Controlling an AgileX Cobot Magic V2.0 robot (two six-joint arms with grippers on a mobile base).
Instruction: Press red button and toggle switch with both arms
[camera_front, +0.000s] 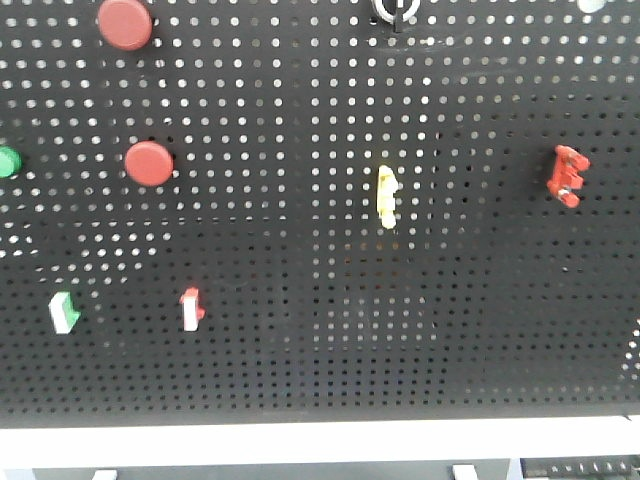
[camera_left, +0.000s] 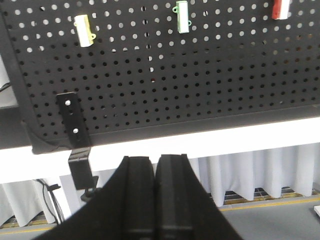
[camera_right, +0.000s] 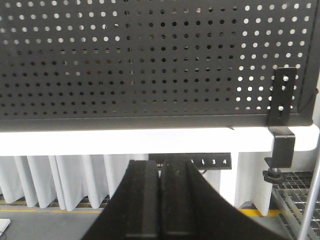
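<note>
In the front view two round red buttons sit on the black pegboard (camera_front: 320, 330): one at the top left (camera_front: 125, 22) and one lower (camera_front: 149, 163). A yellow toggle switch (camera_front: 385, 196) is near the middle, a red switch (camera_front: 568, 175) at the right, and a red-and-white switch (camera_front: 191, 309) and a green-and-white switch (camera_front: 64, 312) at the lower left. No arm shows in the front view. My left gripper (camera_left: 155, 161) is shut and empty, below the board's lower edge. My right gripper (camera_right: 160, 165) is shut and empty, also below the board.
A green button (camera_front: 6, 161) is at the left edge and a black knob (camera_front: 396, 10) at the top. The board rests on a white table edge (camera_left: 200, 137), held by black clamps at the left (camera_left: 75, 135) and right (camera_right: 281, 125). White curtains hang below.
</note>
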